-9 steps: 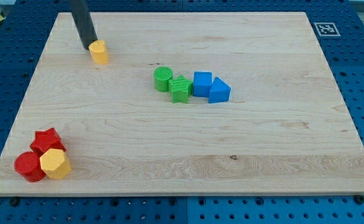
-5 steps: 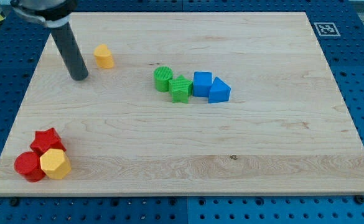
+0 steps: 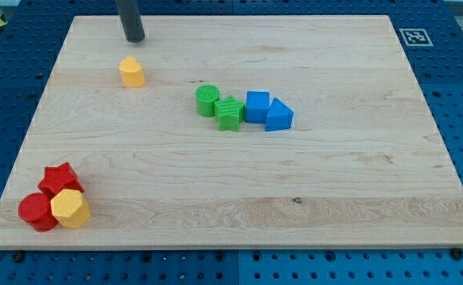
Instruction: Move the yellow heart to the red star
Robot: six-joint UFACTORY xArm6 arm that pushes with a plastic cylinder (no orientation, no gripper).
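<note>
**K:** Wooden board on a blue perforated bench, black-and-white marker tag at the board's top-right corner. Where's the rod?

**M:** Rod comes in from the view's top, left of centre. My tip is down near the board's top edge, just above the yellow heart in the view and a touch to its right. Clear gap between them, not touching.

**K:** Pincer state?

**M:** No pincer on this arm, just the bare rod. Nothing held, nothing to open or close.

**K:** Heart vs target?

**M:** Heart sits alone in the upper-left part of the board. Red star is at the bottom-left corner, well apart from it, almost straight down the view and slightly left.

**K:** Anything around the star?

**M:** Tight cluster. Red cylinder just below-left of the star, yellow hexagon block just below-right, all three packed together.

**K:** Rest of the board?

**M:** Row near the middle, left to right: green cylinder, green star-like block, blue cube, blue triangle block. Neighbours touching or nearly so. Well to the right of the heart
</note>
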